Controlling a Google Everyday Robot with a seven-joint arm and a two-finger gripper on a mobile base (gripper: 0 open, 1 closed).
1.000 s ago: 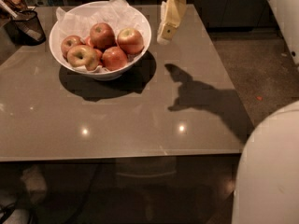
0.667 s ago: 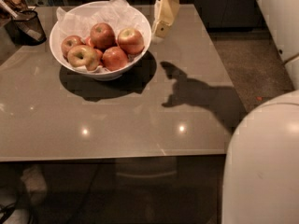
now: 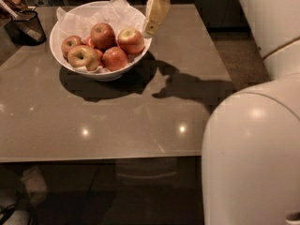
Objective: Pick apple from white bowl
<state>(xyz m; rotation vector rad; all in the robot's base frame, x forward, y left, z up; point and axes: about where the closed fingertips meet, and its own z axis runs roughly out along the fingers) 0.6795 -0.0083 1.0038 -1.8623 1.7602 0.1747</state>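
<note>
The white bowl (image 3: 65, 62) stands at the back left of the grey table, lined with crumpled white tissue paper. It holds several apples. The apple (image 3: 131, 41), red with a pale patch around its stem dimple, lies at the bowl's right side. A mostly yellow-green apple (image 3: 83, 57) lies at the front left, and darker red apples (image 3: 102, 35) lie between them. My gripper (image 3: 151, 28) hangs tilted just above the bowl's right rim, a little right of the apple and not touching it.
A small dark mesh cup (image 3: 29, 27) stands at the table's far left corner. My white robot body (image 3: 253, 149) fills the lower right. The table's front edge (image 3: 93, 154) runs across the lower part. Dark floor lies to the right.
My gripper has moved left and down, from beside the bowl to above its right rim. The view of the table has stayed the same, but my body fills more of the right side.
</note>
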